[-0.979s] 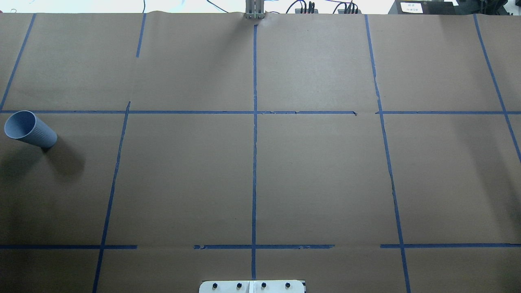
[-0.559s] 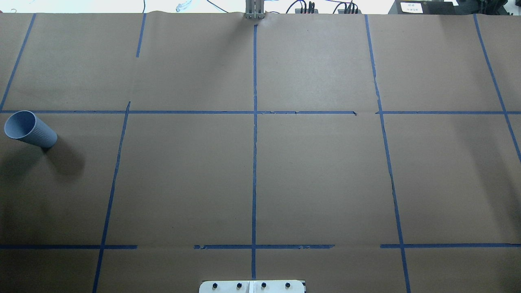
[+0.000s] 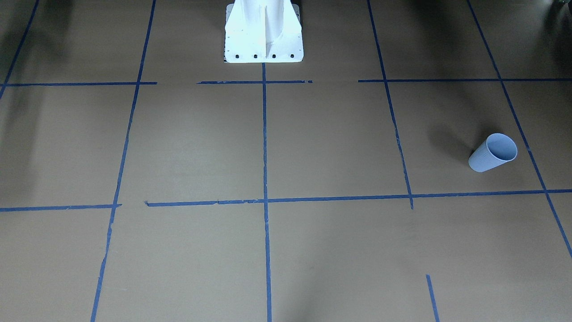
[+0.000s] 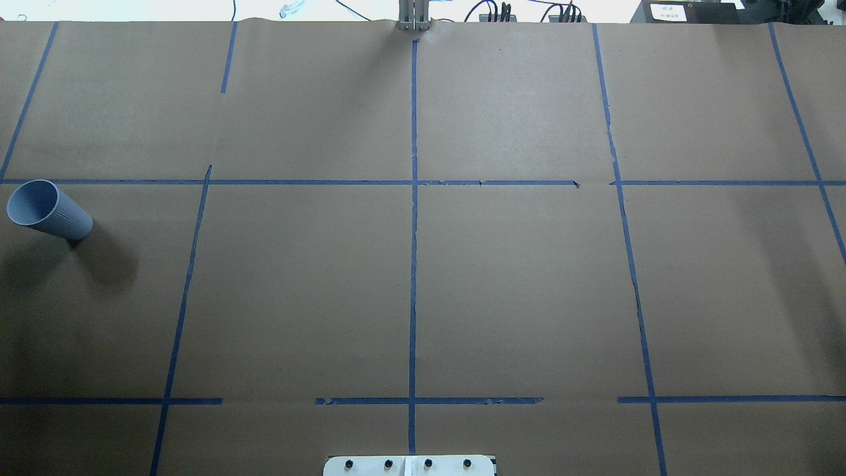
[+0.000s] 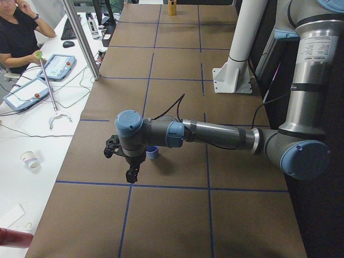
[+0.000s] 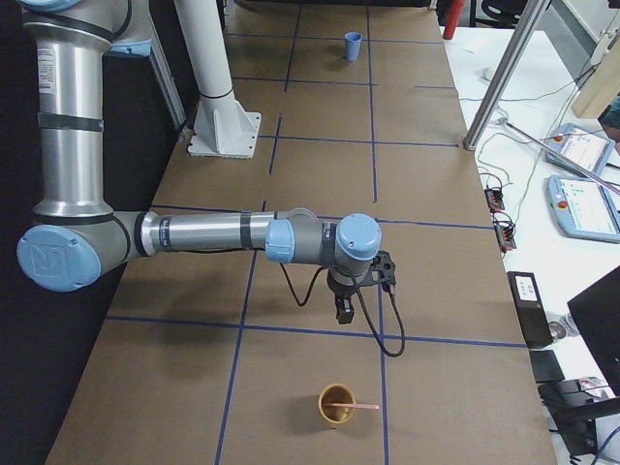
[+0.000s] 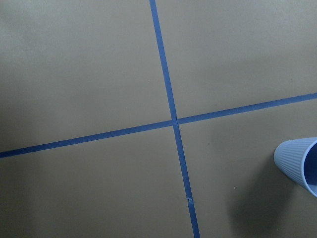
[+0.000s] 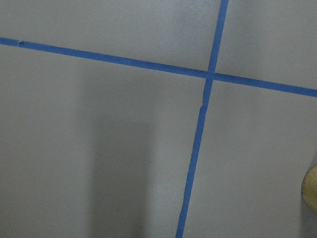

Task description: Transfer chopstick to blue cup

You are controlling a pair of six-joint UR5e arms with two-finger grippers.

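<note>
The blue cup (image 4: pixel 49 211) stands upright at the table's left end; it also shows in the front view (image 3: pixel 493 153), the left side view (image 5: pixel 152 152) and the left wrist view (image 7: pixel 299 163). A pale pink chopstick (image 6: pixel 363 407) rests in a brown cup (image 6: pixel 336 407) at the table's right end. My left gripper (image 5: pixel 130 176) hangs above the table close beside the blue cup. My right gripper (image 6: pixel 343 312) hangs a short way from the brown cup. Both grippers show only in side views, so I cannot tell if they are open or shut.
Brown paper with blue tape lines covers the table (image 4: pixel 515 277). The white robot base (image 3: pixel 263 31) stands at mid-table. Operators' desks with pendants (image 5: pixel 56 67) and cables run along the far side. An edge of the brown cup (image 8: pixel 311 191) shows in the right wrist view.
</note>
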